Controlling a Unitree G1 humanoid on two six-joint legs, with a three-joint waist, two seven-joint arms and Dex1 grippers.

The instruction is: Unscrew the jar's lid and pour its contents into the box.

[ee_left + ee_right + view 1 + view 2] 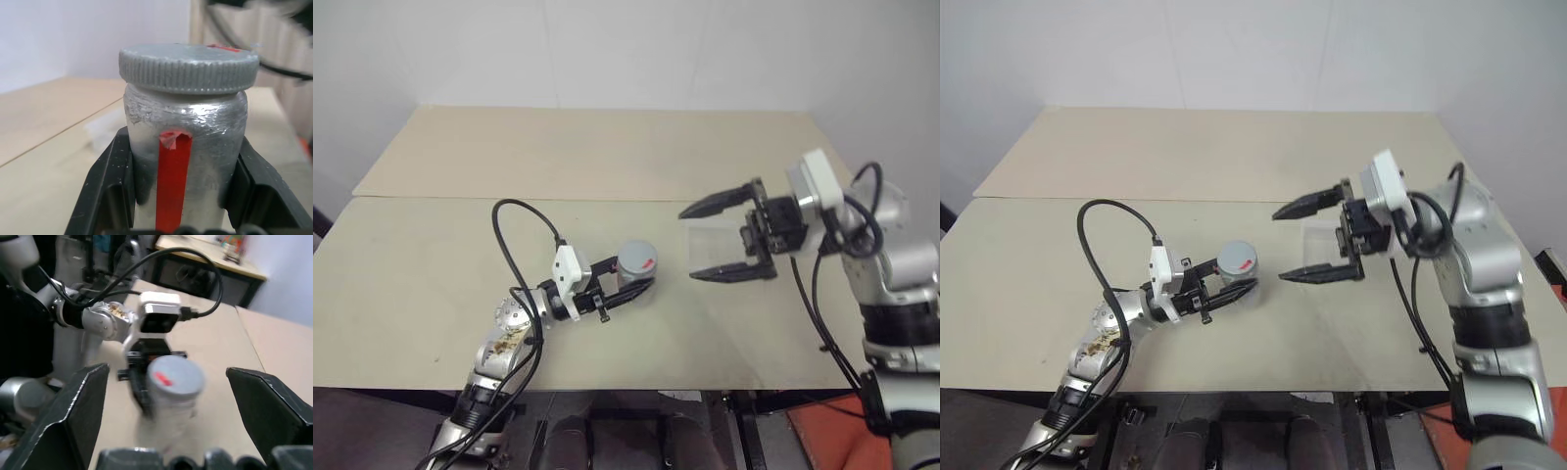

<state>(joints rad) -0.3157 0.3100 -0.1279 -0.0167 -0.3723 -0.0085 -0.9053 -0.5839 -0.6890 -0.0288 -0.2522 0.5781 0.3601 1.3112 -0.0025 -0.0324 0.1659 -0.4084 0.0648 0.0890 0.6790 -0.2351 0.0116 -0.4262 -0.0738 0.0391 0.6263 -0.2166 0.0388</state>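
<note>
**Capped jar held upright, clear tray beside it**

The left gripper [625,291] is clamped on the silvery jar [634,277], which stands upright near the middle of the tan table [431,255]. The grey screw lid [188,67] sits on the jar, a red mark on top; a red strip runs down the jar's side. Nothing inside it can be seen. The right gripper [720,238] hangs to the jar's right, fingers spread wide, empty. Beside the jar lies the clear plastic box [717,238], apparently empty, though it is hard to make out.
</note>
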